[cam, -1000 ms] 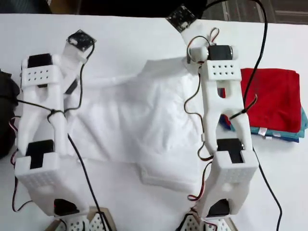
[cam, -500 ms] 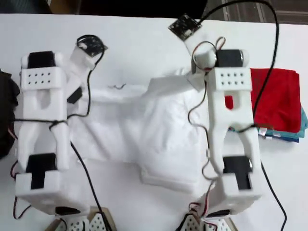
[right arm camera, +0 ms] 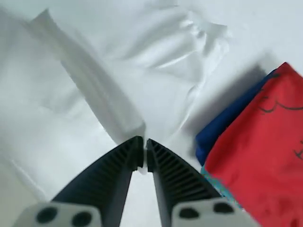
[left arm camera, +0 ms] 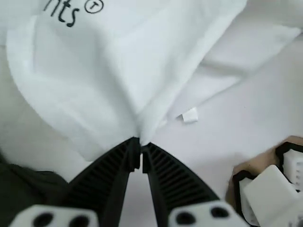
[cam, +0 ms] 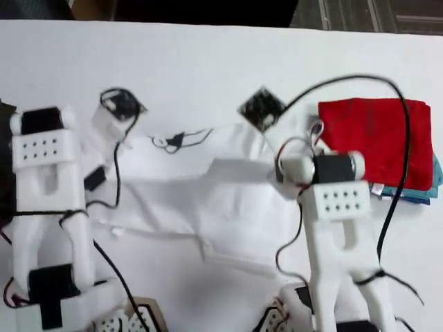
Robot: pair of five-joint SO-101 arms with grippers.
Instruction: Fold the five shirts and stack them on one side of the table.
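A white shirt (cam: 208, 194) lies in the middle of the white table, its far edge lifted and doubled toward the front, with black print (cam: 176, 138) showing. My left gripper (left arm camera: 138, 147) is shut on a pinch of the shirt's (left arm camera: 109, 80) edge on the left side. My right gripper (right arm camera: 143, 149) is shut on a fold of the same shirt (right arm camera: 94, 94) on the right side. A folded red shirt (cam: 374, 142) tops a stack at the right, with teal and blue shirts (cam: 415, 194) beneath it. That stack's red top (right arm camera: 265, 142) sits close beside the right gripper.
A dark cloth (left arm camera: 23, 184) lies at the table's left edge. The arm bases and a brown board (cam: 142, 315) stand at the front edge. Loose cables (cam: 387, 90) loop above the red shirt. Bare table (cam: 173, 62) stretches along the far side.
Both arms have pulled back toward the front edge, dragging the shirt's far edge over the body. The fold has flipped and black print now shows.
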